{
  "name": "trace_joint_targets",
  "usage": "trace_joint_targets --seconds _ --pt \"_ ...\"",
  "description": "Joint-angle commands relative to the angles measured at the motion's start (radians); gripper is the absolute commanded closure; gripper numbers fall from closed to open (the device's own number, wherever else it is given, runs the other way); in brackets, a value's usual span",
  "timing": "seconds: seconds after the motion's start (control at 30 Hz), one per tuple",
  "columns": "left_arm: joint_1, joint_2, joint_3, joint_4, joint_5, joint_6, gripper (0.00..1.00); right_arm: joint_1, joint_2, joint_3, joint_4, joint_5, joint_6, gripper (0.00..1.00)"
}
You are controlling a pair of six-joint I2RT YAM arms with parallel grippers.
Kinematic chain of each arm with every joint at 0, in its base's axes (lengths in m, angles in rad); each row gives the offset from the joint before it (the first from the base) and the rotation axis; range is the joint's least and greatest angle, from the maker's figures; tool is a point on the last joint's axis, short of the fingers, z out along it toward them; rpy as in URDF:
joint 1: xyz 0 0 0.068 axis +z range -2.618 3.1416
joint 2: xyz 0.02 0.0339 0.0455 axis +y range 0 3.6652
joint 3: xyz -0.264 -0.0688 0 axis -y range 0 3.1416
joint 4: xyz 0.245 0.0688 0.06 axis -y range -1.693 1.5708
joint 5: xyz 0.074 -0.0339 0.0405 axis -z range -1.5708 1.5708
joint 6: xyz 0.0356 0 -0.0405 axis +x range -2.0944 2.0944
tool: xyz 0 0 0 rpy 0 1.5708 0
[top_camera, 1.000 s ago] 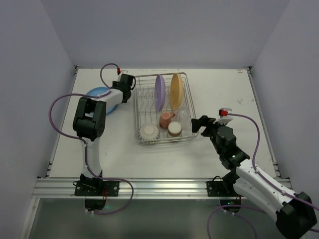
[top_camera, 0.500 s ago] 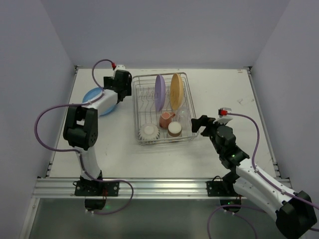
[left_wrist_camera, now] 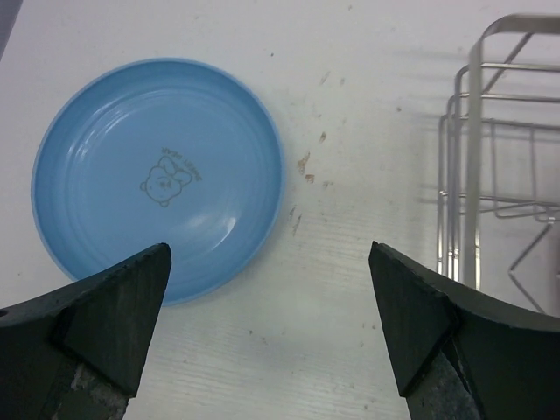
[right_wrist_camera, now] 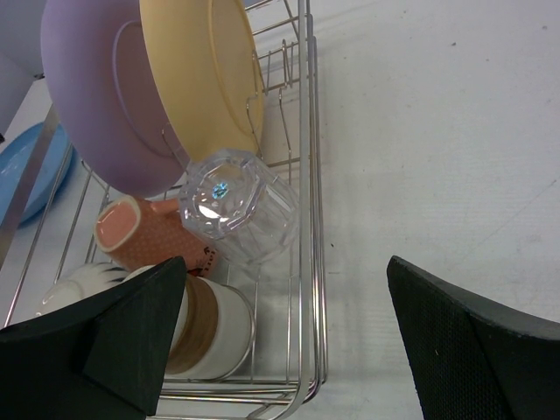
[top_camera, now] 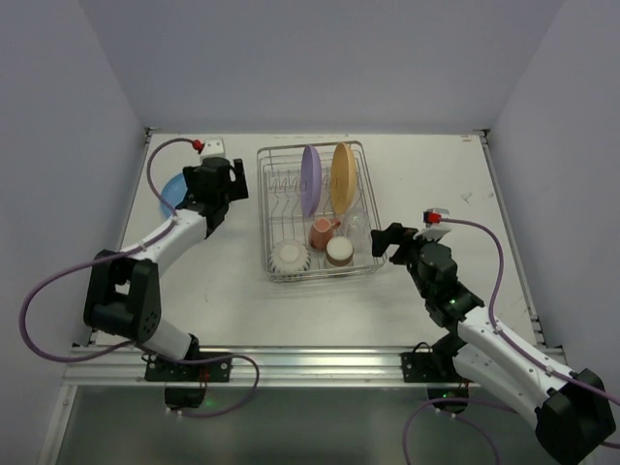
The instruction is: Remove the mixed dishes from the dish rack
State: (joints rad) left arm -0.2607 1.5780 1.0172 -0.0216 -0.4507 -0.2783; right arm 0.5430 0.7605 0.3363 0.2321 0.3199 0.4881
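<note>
Both grippers spread wide and holding nothing; one plate lies outside the rack.

The right gripper (top_camera: 383, 242) hovers just off the near right corner of the silver wire dish rack (top_camera: 263, 218), with a wide strip of white table (top_camera: 436, 174) beyond that rim. Inside the rack, from near to far:
- white ribbed bowl (top_camera: 289, 256) and brown-and-cream cup (top_camera: 339, 252)
- pink mug (top_camera: 323, 232) and clear glass (right_wrist_camera: 238, 207)
- upright purple plate (top_camera: 310, 179) and yellow-orange plate (top_camera: 341, 176)

The left gripper (left_wrist_camera: 268, 254) hangs over the flat blue plate (left_wrist_camera: 157, 179), which lies left of the rack. The small cartoon print on it carries lettering too tiny to read.
</note>
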Motion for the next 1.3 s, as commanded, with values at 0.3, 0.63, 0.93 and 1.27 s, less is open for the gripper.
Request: trace_joint_targets --seconds 0.3,0.63,0.93,1.27 --pt "0.014 -0.315 -0.115 0.180 0.187 -0.028 0.00 0.003 -0.062 0.012 0.039 0.007 0.003 0.01" --pt "0.014 -0.455 -0.206 0.306 0.404 -0.075 0.00 0.003 -0.040 0.021 0.042 -0.010 -0.003 0.01" --pt "0.006 -0.406 -0.163 0.340 0.716 -0.120 0.14 0.002 -0.030 0.027 0.039 -0.016 -0.002 0.01" --pt "-0.078 -0.288 -0.131 0.439 0.765 -0.137 0.16 0.002 -0.030 0.027 0.038 -0.019 -0.002 0.01"
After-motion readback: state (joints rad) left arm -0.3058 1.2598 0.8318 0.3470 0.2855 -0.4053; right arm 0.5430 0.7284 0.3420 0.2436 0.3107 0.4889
